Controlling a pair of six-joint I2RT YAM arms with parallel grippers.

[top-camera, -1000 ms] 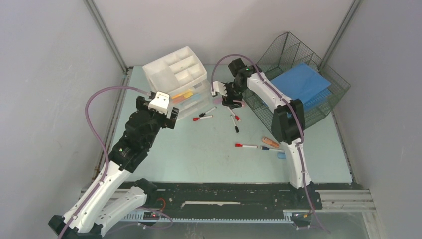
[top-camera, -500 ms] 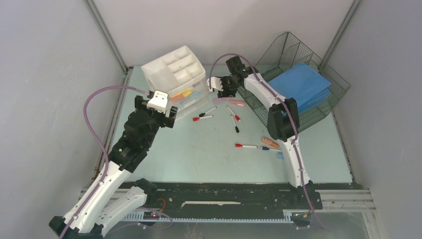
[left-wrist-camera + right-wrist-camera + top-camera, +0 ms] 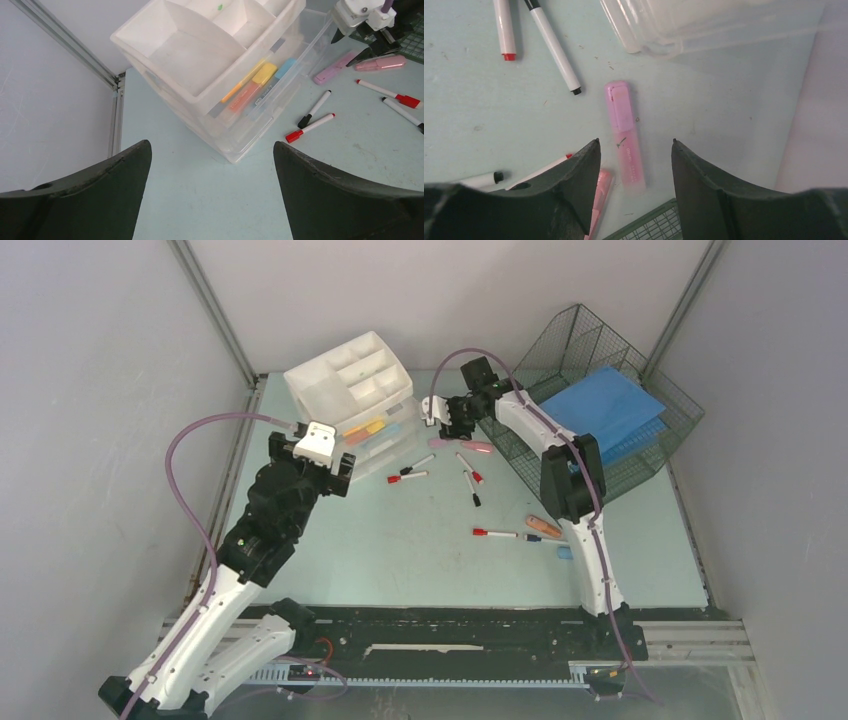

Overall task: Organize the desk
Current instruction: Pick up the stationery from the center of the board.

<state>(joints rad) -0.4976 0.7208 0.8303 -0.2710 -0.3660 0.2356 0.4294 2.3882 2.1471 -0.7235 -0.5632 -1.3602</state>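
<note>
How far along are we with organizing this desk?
Done: a few highlighters sit in the drawer unit. In hand: nothing gripped; the right gripper hangs open over a pink highlighter, and the left gripper is open near the drawers. Left: that highlighter and several markers loose on the desk.

No legible text or labels
</note>
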